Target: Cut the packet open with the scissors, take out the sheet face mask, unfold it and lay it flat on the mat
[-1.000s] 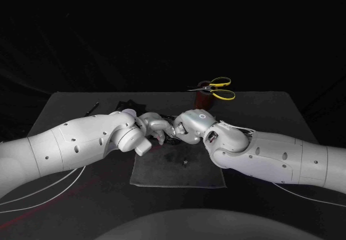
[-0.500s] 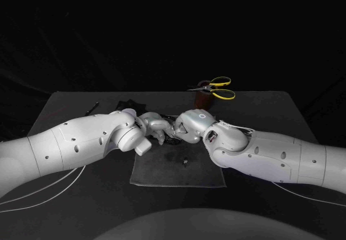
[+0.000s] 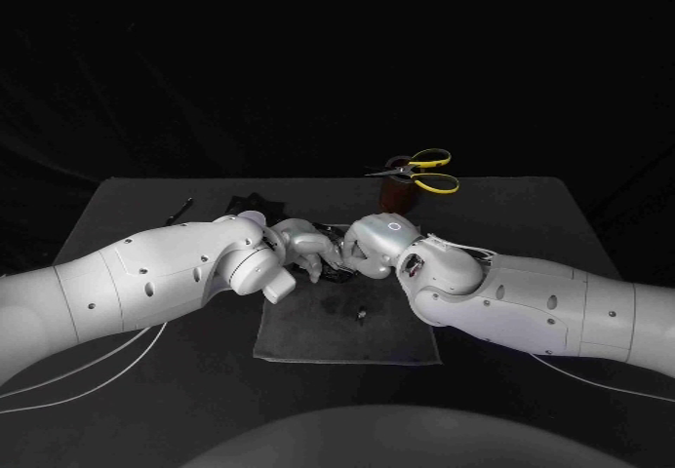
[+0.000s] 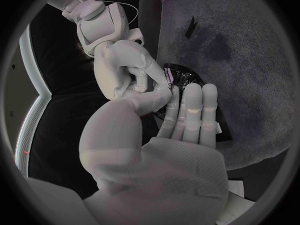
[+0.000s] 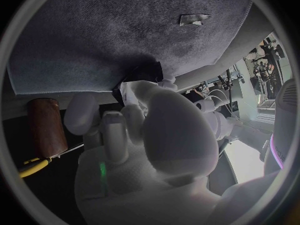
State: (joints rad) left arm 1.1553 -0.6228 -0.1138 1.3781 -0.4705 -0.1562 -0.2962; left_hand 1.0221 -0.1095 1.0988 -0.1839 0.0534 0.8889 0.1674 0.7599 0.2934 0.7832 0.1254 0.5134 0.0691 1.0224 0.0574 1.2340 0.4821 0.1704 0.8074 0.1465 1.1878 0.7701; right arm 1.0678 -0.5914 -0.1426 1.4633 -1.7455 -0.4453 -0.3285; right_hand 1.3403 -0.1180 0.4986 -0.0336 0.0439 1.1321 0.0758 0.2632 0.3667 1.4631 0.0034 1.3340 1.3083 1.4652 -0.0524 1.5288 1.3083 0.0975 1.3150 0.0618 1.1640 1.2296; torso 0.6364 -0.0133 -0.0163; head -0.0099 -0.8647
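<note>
1. Your left hand (image 3: 298, 255) and right hand (image 3: 372, 242) meet mid-table, fingers facing, over the far edge of the dark mat (image 3: 352, 336).
2. The glossy black packet (image 4: 182, 78) sits between them, just above the mat. In the left wrist view the left thumb and fingers close on one side of it. The right hand's fingertips pinch the adjoining edge, so both hands grip the packet.
3. A small cut-off strip (image 3: 362, 314) lies on the mat, nearer than the hands. From that I judge the packet is already cut open. I cannot tell whether any of the mask is out.
4. The yellow-handled scissors (image 3: 426, 171) stand in a brown holder (image 3: 400, 198), far and right of the hands and apart from them.
5. Expect the packet film to be light, slick and crinkly. Hold it firmly by a sealed side, clear of the opening, or it may slide free.
6. The sheet mask is probably wet, thin and limp. It will likely cling to itself and tear easily.
7. Pinch the mask's folded edge and draw it straight out, slowly.
8. To unfold it, take the outer edges with both hands, away from any cut-outs.
</note>
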